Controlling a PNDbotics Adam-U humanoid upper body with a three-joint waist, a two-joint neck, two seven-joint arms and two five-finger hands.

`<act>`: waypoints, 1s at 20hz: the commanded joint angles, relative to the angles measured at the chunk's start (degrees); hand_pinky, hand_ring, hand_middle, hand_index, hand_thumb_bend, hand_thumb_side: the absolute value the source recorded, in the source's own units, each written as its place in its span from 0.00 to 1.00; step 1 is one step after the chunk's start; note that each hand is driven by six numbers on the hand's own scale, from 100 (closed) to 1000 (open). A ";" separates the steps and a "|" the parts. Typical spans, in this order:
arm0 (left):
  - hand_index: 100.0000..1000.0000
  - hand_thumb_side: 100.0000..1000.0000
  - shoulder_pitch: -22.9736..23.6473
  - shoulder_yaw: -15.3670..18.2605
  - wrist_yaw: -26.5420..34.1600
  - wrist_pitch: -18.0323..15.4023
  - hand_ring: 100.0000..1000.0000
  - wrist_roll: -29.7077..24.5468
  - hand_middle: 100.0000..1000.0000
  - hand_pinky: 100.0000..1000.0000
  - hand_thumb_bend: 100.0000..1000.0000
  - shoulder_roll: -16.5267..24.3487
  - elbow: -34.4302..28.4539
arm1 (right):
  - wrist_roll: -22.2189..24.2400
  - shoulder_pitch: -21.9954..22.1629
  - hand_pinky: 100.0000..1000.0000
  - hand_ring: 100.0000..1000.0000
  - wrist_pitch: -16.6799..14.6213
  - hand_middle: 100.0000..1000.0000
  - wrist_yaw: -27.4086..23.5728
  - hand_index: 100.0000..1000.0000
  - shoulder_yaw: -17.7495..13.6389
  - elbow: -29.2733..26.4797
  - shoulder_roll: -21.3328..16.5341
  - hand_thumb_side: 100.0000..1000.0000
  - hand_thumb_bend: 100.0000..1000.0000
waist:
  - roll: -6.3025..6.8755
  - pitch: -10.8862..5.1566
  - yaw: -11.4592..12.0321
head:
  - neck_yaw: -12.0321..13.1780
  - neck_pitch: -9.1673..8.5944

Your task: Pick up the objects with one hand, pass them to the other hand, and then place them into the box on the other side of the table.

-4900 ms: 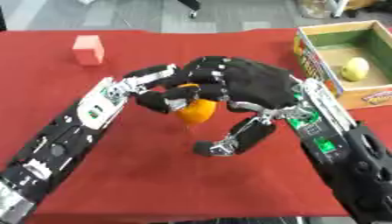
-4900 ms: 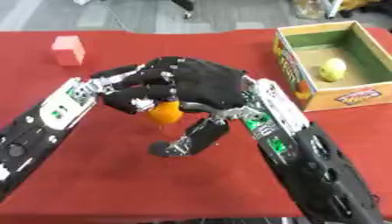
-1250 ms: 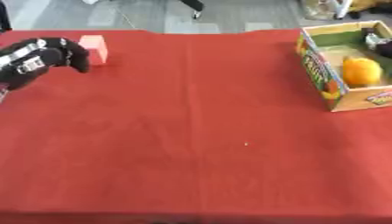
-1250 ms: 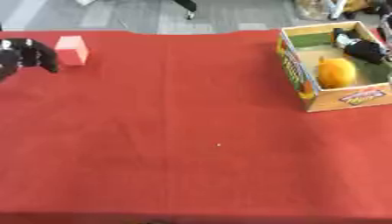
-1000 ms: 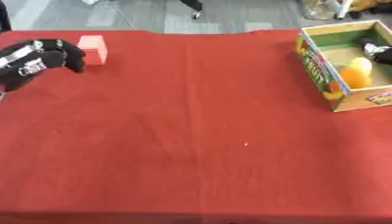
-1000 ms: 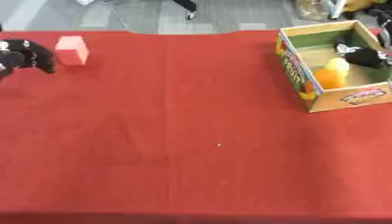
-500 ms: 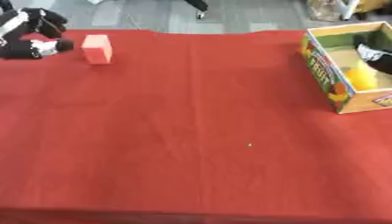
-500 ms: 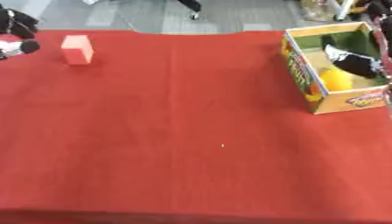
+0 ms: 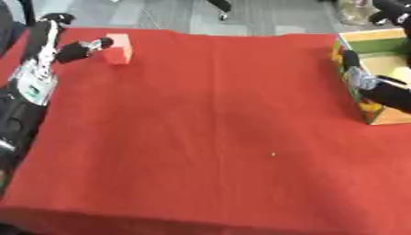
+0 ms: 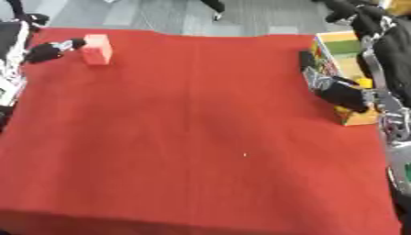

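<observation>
A pink block (image 9: 118,48) stands on the red table (image 9: 208,128) at the far left. My left hand (image 9: 74,50) is right beside it, open, with one fingertip at the block's left face and another finger raised. At the far right stands the cardboard box (image 9: 384,45) with a green inside. My right hand (image 10: 343,94) hangs open over the box's near wall, fingers spread, with nothing in it. It hides most of the box's inside, so what lies in there can only partly be seen.
The table's far edge runs just behind the block and the box, with grey floor beyond. My left forearm (image 9: 28,92) lies along the table's left edge. Red cloth stretches between block and box.
The camera has shifted. My left hand has reached closer to the pink block. The right hand has spread over the box, now partly hiding the orange seen inside earlier.
</observation>
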 commanded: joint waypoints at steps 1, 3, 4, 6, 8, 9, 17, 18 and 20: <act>0.82 0.73 -1.84 1.42 1.76 1.74 0.73 6.24 0.71 0.75 1.00 -0.41 2.65 | 0.99 -0.42 0.81 0.84 -0.44 0.61 -1.58 0.89 0.47 -2.67 0.50 0.41 0.13 | -0.73 -0.93 -0.32 | 1.45 -0.14; 0.81 0.71 -2.13 1.55 3.42 2.33 0.72 8.19 0.71 0.75 1.00 -0.80 4.34 | 1.46 -0.28 0.81 0.84 -0.68 0.60 -2.19 0.89 0.85 -3.07 0.86 0.41 0.08 | -0.71 -0.75 -0.78 | 2.07 -0.14; 0.81 0.67 -2.25 1.52 4.11 2.70 0.72 8.75 0.70 0.75 1.00 -0.83 5.11 | 1.69 -0.22 0.81 0.84 -0.78 0.60 -2.41 0.89 1.00 -3.17 1.00 0.41 0.08 | -0.67 -0.66 -0.99 | 2.35 -0.14; 0.80 0.59 -2.48 1.39 5.31 3.66 0.71 9.25 0.70 0.74 0.89 -0.78 6.52 | 2.04 -0.11 0.80 0.84 -0.92 0.59 -2.76 0.89 1.18 -3.29 1.28 0.42 0.06 | -0.60 -0.46 -1.40 | 2.84 -0.14; 0.80 0.57 -2.72 1.27 6.22 4.69 0.71 9.06 0.69 0.74 0.86 -0.62 7.62 | 2.24 -0.07 0.80 0.84 -1.00 0.59 -3.06 0.89 1.32 -3.40 1.53 0.42 0.05 | -0.58 -0.24 -1.80 | 3.32 -0.14; 0.80 0.56 -2.83 1.26 6.65 5.05 0.70 8.91 0.69 0.73 0.85 -0.52 7.97 | 2.32 -0.07 0.80 0.84 -1.03 0.59 -3.18 0.89 1.39 -3.43 1.61 0.42 0.05 | -0.59 -0.13 -1.97 | 3.61 -0.14; 0.77 0.54 -3.91 1.55 9.83 5.92 0.68 9.62 0.67 0.72 0.81 0.47 8.88 | 2.78 -0.43 0.80 0.84 -1.39 0.57 -3.89 0.88 1.88 -4.02 2.13 0.42 0.01 | -0.41 1.80 -3.45 | 10.33 -0.14; 0.77 0.54 -4.09 1.62 10.13 5.94 0.68 9.98 0.67 0.72 0.81 0.64 8.85 | 2.81 -0.48 0.80 0.84 -1.39 0.57 -3.94 0.88 1.88 -4.10 2.17 0.43 0.00 | -0.37 2.13 -3.65 | 10.78 -0.14; 0.77 0.54 -4.42 1.76 10.75 5.92 0.68 10.76 0.66 0.72 0.80 0.91 8.77 | 2.84 -0.53 0.80 0.84 -1.39 0.56 -4.04 0.88 1.88 -4.20 2.23 0.43 0.00 | -0.29 2.76 -4.01 | 11.36 -0.14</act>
